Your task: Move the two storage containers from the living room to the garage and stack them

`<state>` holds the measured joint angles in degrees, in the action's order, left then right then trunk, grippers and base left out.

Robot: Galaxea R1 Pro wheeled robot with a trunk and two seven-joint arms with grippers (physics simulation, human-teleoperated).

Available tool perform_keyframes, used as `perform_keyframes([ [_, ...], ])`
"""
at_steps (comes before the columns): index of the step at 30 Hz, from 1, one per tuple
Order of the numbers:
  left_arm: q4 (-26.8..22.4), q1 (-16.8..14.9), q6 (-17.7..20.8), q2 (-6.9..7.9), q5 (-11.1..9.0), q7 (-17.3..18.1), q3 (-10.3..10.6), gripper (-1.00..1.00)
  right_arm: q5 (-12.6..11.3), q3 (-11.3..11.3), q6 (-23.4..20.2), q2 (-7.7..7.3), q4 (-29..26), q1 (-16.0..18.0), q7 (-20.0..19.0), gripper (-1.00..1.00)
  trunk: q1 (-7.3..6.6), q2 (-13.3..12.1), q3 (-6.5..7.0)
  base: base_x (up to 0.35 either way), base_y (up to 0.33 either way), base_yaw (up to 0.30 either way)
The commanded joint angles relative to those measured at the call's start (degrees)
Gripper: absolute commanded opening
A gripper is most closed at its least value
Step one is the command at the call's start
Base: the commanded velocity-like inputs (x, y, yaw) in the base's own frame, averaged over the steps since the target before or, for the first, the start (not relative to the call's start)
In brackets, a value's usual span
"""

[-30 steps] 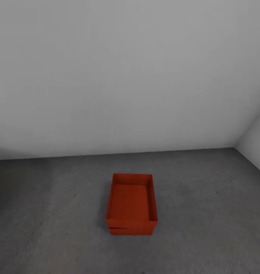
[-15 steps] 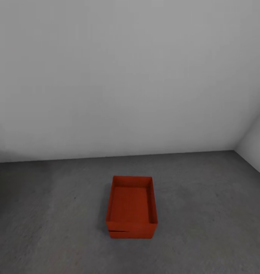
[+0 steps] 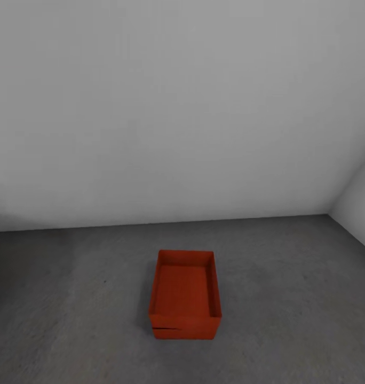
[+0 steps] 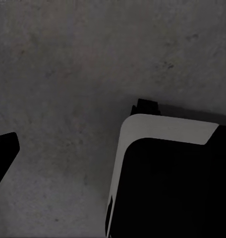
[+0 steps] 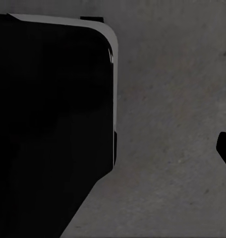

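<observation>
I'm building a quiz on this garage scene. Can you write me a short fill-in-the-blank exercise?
1. The upper storage container sits on top of the ____ one.
2. The stack rests on the dark grey concrete ____.
3. The upper container's inside is ____.
4. Behind the stack rises a plain light grey ____.

Missing words: lower; floor; empty; wall

Setting: garage, bare utility room. Evidence: floor [image 3: 289, 298] of dark grey, mottled concrete, unfinished; back wall [image 3: 177, 106] plain light grey, unbroken; side wall [image 3: 361, 213] meeting it at a corner on the right. Furnishings: two orange-red storage containers [image 3: 185, 296], stacked one on the other, standing on the concrete away from the walls. The wrist views show the same mottled concrete.
</observation>
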<state>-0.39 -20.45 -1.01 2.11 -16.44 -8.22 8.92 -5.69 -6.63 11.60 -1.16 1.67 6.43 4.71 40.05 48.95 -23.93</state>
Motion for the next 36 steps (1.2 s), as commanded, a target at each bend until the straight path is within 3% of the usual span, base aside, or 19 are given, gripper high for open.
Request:
perform_keyframes([
  [1, 0.0, 0.0, -0.1, 0.00, -0.5, -0.1, 0.5, 1.00, -0.6, -0.5, 0.3, 0.03, 0.2, 0.1, 0.0, 1.00, 0.01, 0.0, 0.04, 0.000, 0.000, 0.000],
  [36, 0.0, 0.0, -0.1, 0.00, -0.5, -0.1, 0.5, 1.00, -0.7, -0.5, 0.3, 0.12, 0.2, 0.1, 0.1, 1.00, 0.01, 0.0, 3.33, 0.000, 0.000, 0.000],
])
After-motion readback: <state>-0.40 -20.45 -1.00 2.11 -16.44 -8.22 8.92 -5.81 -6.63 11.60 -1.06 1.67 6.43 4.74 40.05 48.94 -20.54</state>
